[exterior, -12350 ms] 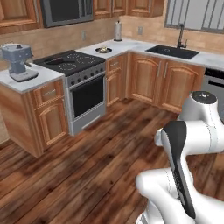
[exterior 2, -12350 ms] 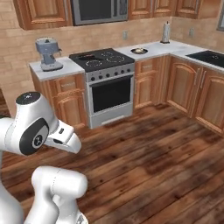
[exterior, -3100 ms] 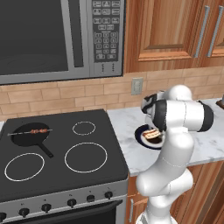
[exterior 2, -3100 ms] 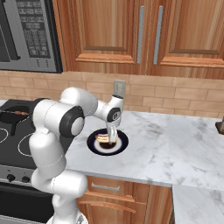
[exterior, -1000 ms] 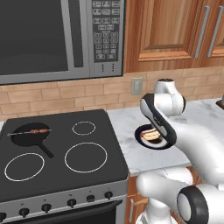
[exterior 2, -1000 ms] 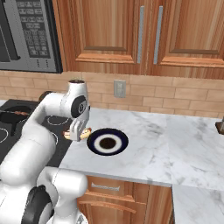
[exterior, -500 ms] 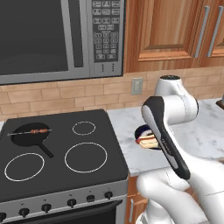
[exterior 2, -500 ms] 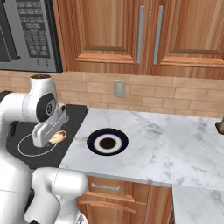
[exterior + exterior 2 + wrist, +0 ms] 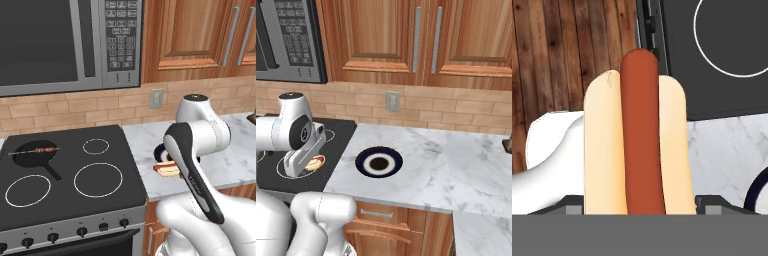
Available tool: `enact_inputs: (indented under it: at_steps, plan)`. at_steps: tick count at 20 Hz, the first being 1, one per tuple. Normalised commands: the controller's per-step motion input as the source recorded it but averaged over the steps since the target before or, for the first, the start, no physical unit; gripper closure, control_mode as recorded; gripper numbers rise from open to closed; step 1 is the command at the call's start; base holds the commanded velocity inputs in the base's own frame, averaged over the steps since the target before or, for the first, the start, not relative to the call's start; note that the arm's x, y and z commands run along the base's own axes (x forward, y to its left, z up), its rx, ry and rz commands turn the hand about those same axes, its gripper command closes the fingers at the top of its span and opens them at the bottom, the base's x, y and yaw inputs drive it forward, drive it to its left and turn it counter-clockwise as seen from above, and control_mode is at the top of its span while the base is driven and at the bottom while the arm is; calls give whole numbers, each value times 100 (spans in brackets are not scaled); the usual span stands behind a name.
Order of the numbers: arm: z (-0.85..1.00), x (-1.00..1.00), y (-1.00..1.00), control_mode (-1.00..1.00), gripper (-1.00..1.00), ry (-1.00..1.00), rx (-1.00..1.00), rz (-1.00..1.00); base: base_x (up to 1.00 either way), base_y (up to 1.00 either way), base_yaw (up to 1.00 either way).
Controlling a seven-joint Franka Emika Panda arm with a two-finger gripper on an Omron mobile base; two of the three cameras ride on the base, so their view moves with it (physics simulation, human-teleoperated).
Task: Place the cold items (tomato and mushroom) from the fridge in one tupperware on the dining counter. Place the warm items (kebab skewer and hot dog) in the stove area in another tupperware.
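Note:
My gripper (image 9: 310,164) is shut on the hot dog (image 9: 314,162), a tan bun with a red sausage, and holds it in the air beside the stove's right front corner. In the hand view the hot dog (image 9: 637,140) stands lengthwise between the jaws and covers the fingertips. From the left base the hot dog (image 9: 167,171) peeks out behind my forearm. The kebab skewer (image 9: 42,149) lies in a black pan (image 9: 31,155) on the stove's back left burner. The tomato, mushroom, fridge, tupperware and dining counter are out of view.
A dark plate with a white ring (image 9: 379,162) sits bare on the marble worktop (image 9: 456,170) right of the black stove top (image 9: 100,180). A microwave (image 9: 60,42) and wooden cabinets hang above. Wooden floor (image 9: 567,60) lies below.
The arm has drawn back, carrying the hot dog away from the plate to beside the stove's right front corner. The plate is left bare; the skewer and pan have not moved.

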Motion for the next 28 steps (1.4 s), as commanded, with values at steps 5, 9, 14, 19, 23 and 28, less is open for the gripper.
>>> enact_inputs:
  at_steps: [5, 9, 14, 19, 23, 28]
  plan:
    - [0, 0, 0, -100, 100, 0, 0, 0, 0, 0, 0]
    - [0, -3, 0, 100, 100, 0, 0, 0, -20, 18, 0]
    - [0, 0, 0, 100, 100, 0, 0, 0, -61, 64, 6]
    - [0, 0, 0, 100, 100, 0, 0, 0, -58, 97, 23]
    - [0, 0, 0, 100, 100, 0, 0, 0, -19, 100, 59]
    - [0, 0, 0, 100, 100, 0, 0, 0, -10, 100, 67]
